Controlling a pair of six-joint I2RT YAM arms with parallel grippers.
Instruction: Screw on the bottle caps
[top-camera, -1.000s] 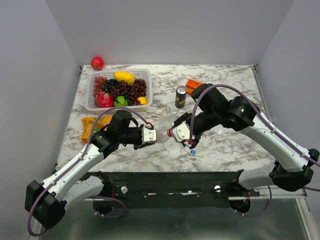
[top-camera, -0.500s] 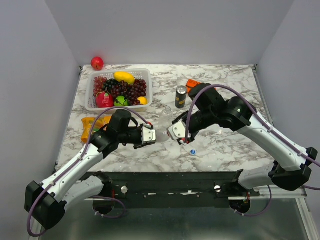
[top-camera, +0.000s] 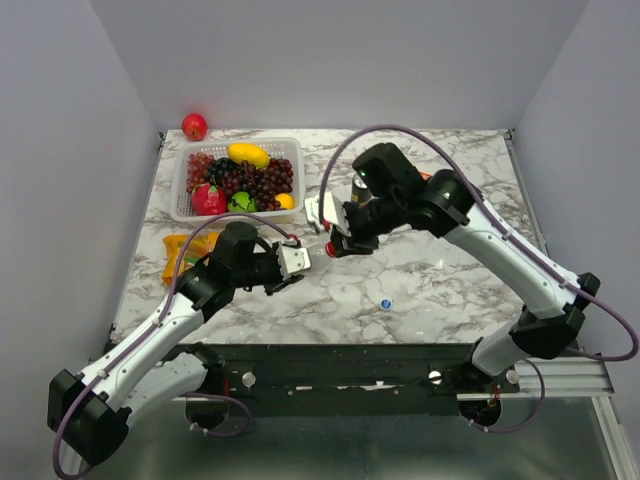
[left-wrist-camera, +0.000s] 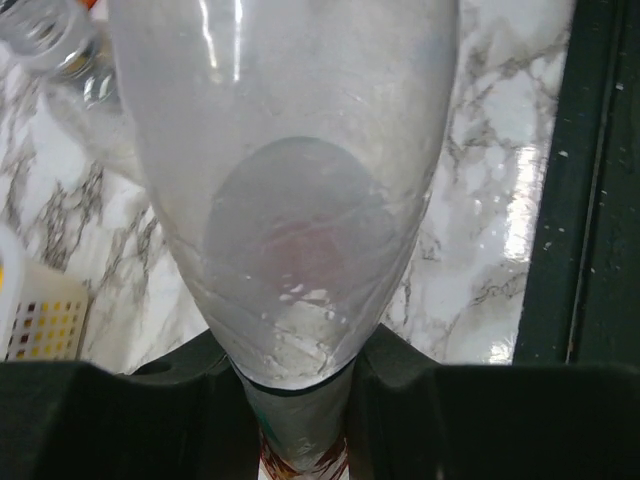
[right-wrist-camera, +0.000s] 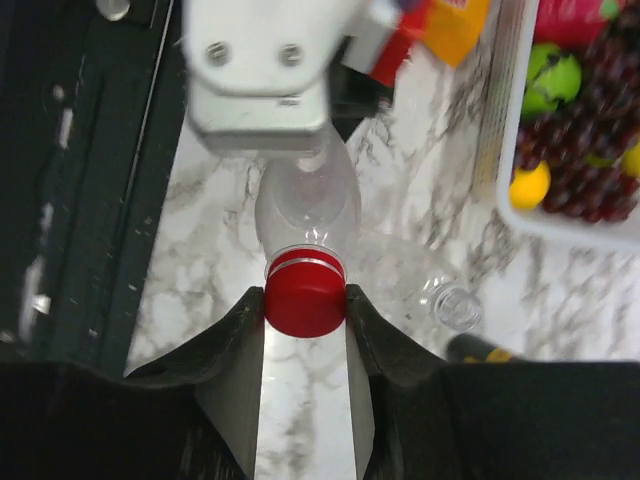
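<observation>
My left gripper (top-camera: 297, 262) is shut on the body of the clear bottle with the red-and-white label (left-wrist-camera: 285, 150) and holds it lying over the table, neck pointing at the right gripper. My right gripper (top-camera: 335, 243) is shut on the red cap (right-wrist-camera: 305, 297), which sits on that bottle's neck (right-wrist-camera: 305, 205). The red cap also shows in the top view (top-camera: 329, 249). The blue cap (top-camera: 385, 303) lies loose on the marble near the front. The plain bottle (right-wrist-camera: 452, 305) stands open just beyond, also in the left wrist view (left-wrist-camera: 40, 30).
A white basket (top-camera: 180, 200) of fruit stands at the back left, with a red apple (top-camera: 194, 126) behind it. An orange snack bag (top-camera: 178, 252) lies left of my left arm. The dark drink can (right-wrist-camera: 480, 348) stands close to the plain bottle.
My right gripper has moved slightly, near the mouth of the held bottle, and closed on the red cap. The left gripper stayed nearly in place with the bottle.
</observation>
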